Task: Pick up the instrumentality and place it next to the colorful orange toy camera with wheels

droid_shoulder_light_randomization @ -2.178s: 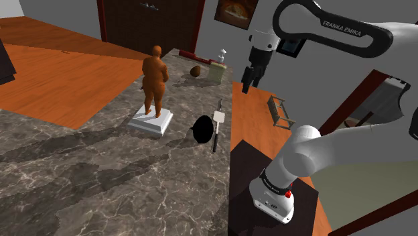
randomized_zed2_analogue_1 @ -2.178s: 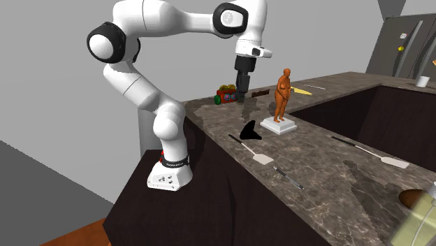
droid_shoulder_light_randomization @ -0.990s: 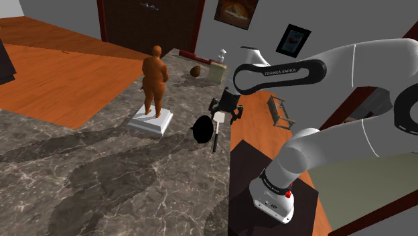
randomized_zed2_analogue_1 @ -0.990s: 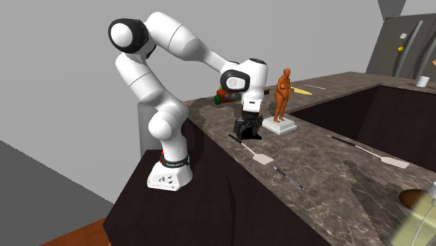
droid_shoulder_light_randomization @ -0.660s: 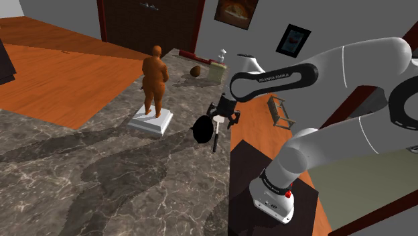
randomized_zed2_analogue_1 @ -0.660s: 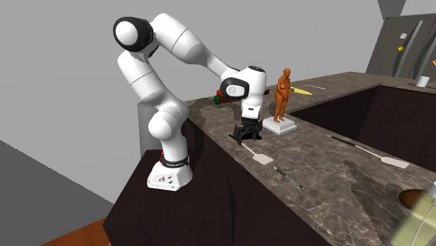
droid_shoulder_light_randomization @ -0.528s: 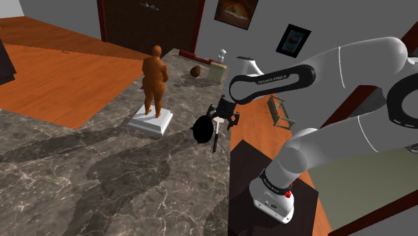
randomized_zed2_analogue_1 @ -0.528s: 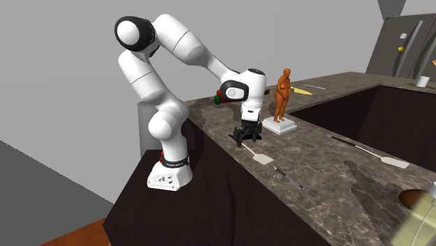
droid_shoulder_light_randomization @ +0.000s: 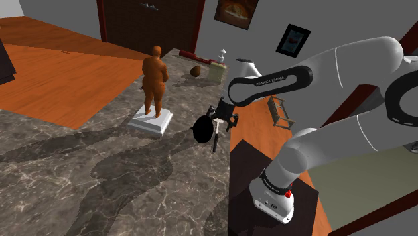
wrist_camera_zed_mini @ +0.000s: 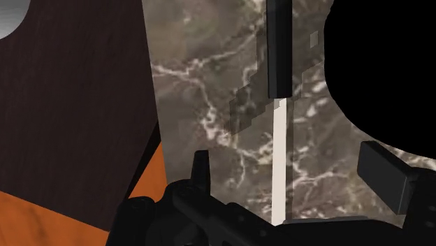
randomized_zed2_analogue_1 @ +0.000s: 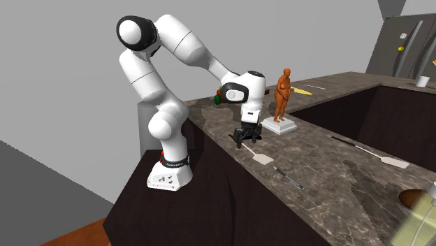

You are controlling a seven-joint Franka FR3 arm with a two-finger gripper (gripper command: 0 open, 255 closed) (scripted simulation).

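The gripper [droid_shoulder_light_randomization: 222,122] has come down to the counter [droid_shoulder_light_randomization: 100,175], fingers apart astride the spatula [wrist_camera_zed_mini: 278,150], which lies flat near the edge, so closing looks next.

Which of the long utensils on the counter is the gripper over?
The spatula nearest the stand, black handle and white blade; the open gripper straddles it. The thin utensil and the far spatula lie farther along the counter.
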